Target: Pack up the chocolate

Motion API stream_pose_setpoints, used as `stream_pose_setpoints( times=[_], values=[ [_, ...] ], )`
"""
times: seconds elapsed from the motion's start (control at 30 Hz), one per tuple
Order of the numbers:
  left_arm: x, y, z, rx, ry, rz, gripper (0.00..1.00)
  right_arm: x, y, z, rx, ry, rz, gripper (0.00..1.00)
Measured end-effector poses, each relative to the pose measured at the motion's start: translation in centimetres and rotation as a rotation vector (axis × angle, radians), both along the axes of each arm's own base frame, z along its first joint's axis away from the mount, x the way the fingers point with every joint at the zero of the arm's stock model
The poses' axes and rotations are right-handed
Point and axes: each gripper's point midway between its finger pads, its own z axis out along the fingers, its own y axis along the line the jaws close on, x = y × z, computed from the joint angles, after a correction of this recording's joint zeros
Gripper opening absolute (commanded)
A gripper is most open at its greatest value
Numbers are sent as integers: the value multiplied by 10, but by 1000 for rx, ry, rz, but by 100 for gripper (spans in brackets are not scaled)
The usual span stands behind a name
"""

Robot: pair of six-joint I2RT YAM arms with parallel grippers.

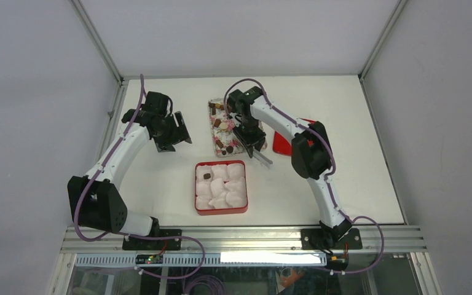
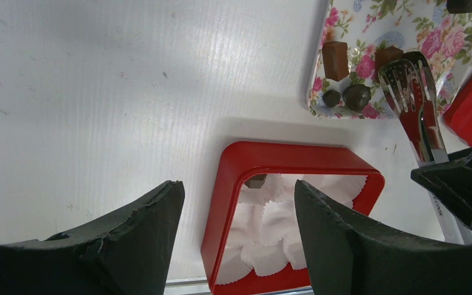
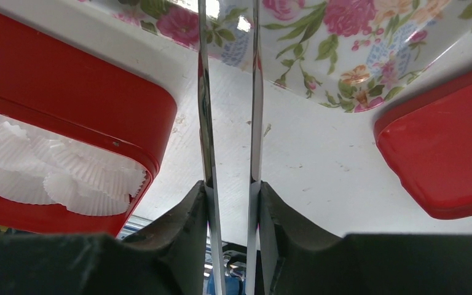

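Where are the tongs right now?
Right of centre in the top view: the tongs sit in the right gripper, tips over the floral tray's near end, by chocolates.

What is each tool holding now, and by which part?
The right tool grips the metal tongs by their two arms, roughly at mid-length. The left tool holds nothing.

tongs (image 3: 255, 92): both blades run off the top edge of the right wrist view. The tips are unseen there, so whether anything sits between them cannot be told.
floral tray (image 3: 356, 55): cut by the top edge. In the top view it lies partly under the right arm (image 1: 283, 120).
red lid (image 1: 279, 142): mostly behind that arm.
red box (image 2: 283, 157): near end hidden behind the left gripper (image 2: 236, 190).
chocolate (image 2: 335, 59): 1 piece in the box is half-hidden by the rim. Top-view pieces are too small to tell shape.
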Motion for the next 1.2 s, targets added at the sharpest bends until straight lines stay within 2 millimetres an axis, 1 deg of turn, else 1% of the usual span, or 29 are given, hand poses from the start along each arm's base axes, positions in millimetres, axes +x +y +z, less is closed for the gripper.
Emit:
stream_pose_setpoints(
  times=[0.1, 0.17, 0.23, 0.3, 0.37, 0.43, 0.5, 0.53, 0.57, 0.63, 0.7, 0.73, 0.8, 0.83, 1.0, 1.2],
  values=[
    [0, 0, 0, 1, 0, 0, 69, 3, 2, 7, 21, -27, -18, 0],
    [0, 0, 0, 2, 0, 1, 69, 6, 3, 19, 47, -59, -32, 0],
    [0, 1, 0, 4, -1, 2, 69, 6, 4, 36, 85, -99, -45, 0],
    [0, 1, 0, 6, -1, 3, 69, 2, 5, 58, 136, -136, -55, 0],
    [1, 2, 0, 11, -2, 6, 69, -8, 7, 79, 193, -165, -51, 0],
    [1, 5, -1, 24, -5, 13, 69, -24, 12, 94, 239, -177, -21, 1],
    [2, 5, -1, 27, -6, 17, 69, -51, 23, 102, 274, -176, 51, 1],
    [2, 5, -1, 27, -6, 19, 69, -72, 32, 102, 288, -161, 110, 1],
    [2, 5, -1, 27, -5, 20, 69, -87, 39, 100, 294, -141, 148, 1],
    [2, 5, -1, 25, -5, 25, 69, -121, 54, 91, 303, -86, 237, 2],
    [2, 5, -1, 23, -4, 29, 69, -148, 62, 78, 295, -25, 296, 3],
    [2, 5, -1, 22, -3, 33, 69, -156, 64, 72, 287, -2, 313, 3],
    [2, 5, -1, 20, -2, 40, 69, -165, 66, 64, 271, 29, 329, 4],
    [2, 6, -1, 24, -3, 46, 69, -166, 67, 61, 267, 35, 331, 5],
    [2, 9, -3, 35, -2, 60, 69, -166, 73, 42, 235, 62, 333, 9],
    [1, 9, -4, 35, -1, 60, 69, -169, 76, 28, 204, 86, 340, 16]
  ],
)
